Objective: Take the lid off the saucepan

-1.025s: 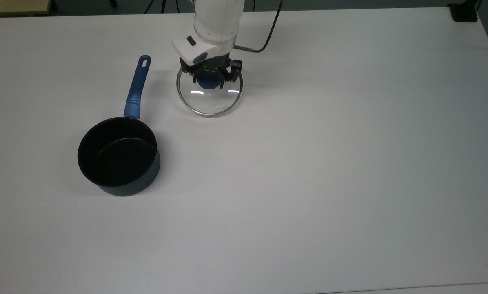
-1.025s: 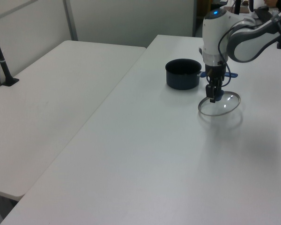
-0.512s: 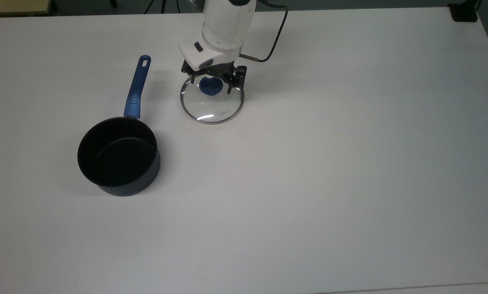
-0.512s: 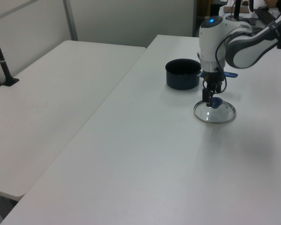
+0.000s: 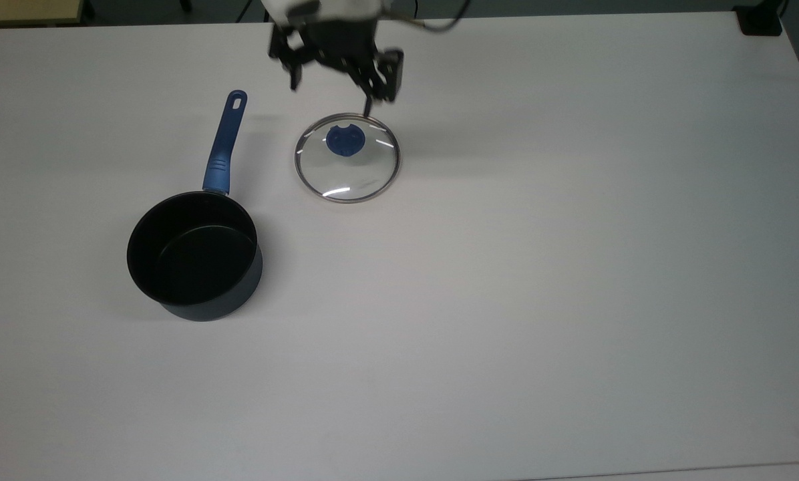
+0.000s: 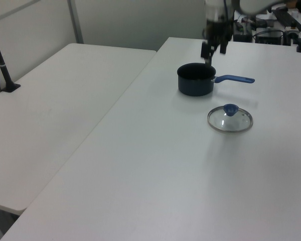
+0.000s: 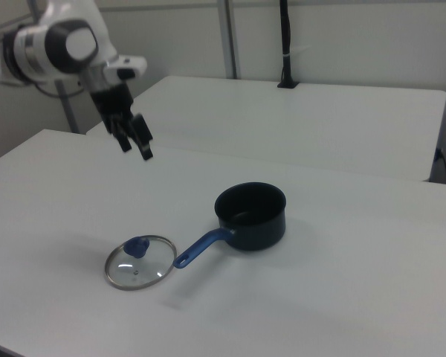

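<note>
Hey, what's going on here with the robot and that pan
A white robot arm's gripper hangs in the air with its fingers open, holding nothing. The round clear glass lid with a blue knob lies flat on the white table, apart from the dark navy saucepan with a long blue handle, which stands uncovered.

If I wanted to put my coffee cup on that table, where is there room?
Nearly everywhere. In the top view, the table is bare to the right of the lid and below the saucepan. It is tightest in the strip between the saucepan's handle and the lid, with the open gripper raised above it.
</note>
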Motion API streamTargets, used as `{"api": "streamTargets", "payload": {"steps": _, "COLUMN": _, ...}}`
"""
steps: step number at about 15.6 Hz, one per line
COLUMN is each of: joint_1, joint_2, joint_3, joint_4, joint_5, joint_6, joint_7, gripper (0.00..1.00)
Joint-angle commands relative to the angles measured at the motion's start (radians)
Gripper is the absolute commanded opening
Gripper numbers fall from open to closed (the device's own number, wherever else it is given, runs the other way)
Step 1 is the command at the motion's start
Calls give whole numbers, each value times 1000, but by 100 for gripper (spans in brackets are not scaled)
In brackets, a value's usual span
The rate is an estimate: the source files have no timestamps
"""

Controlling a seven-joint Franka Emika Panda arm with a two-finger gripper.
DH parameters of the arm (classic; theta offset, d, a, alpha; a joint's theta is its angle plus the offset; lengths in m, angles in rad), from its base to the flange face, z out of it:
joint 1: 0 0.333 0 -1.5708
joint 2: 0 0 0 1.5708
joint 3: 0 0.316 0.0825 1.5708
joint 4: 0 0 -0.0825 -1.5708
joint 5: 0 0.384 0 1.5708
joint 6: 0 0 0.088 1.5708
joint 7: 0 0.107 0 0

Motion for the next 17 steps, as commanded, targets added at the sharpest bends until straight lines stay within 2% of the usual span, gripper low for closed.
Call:
{"api": "streamTargets", "payload": {"steps": 1, "joint_1": 4, "joint_2": -4, "joint_3": -74, "joint_4": 80, "joint_5": 34, "joint_6": -112, "joint_7": -21, "gripper": 100}}
{"api": "streamTargets", "payload": {"steps": 3, "joint_1": 63, "joint_2": -49, "joint_3": -166, "joint_4": 82, "joint_5": 72, "joint_6": -123, "joint_7": -54, "gripper": 100}}
{"api": "streamTargets", "payload": {"steps": 5, "joint_1": 180, "joint_2": -82, "joint_3": -332, "joint_4": 79, "joint_5": 163, "joint_6": -122, "joint_7": -148, "gripper": 100}}
{"api": "streamTargets", "payload": {"steps": 6, "joint_1": 241, "joint_2": -95, "joint_3": -407, "joint_4": 77, "joint_5": 183, "joint_6": -120, "joint_7": -184, "gripper": 100}}
{"api": "streamTargets", "payload": {"steps": 7, "joint_1": 290, "joint_2": -98, "joint_3": -473, "joint_4": 79, "joint_5": 187, "joint_6": -123, "joint_7": -217, "gripper": 100}}
{"api": "streamTargets", "payload": {"steps": 8, "joint_1": 313, "joint_2": -105, "joint_3": -504, "joint_4": 79, "joint_5": 191, "joint_6": -117, "joint_7": -260, "gripper": 100}}
{"api": "streamTargets", "payload": {"steps": 12, "joint_1": 292, "joint_2": -104, "joint_3": -510, "joint_4": 82, "joint_5": 194, "joint_6": -100, "joint_7": -468, "gripper": 100}}
{"api": "streamTargets", "payload": {"steps": 17, "joint_1": 274, "joint_2": -110, "joint_3": -506, "joint_4": 80, "joint_5": 204, "joint_6": -105, "joint_7": -473, "gripper": 100}}
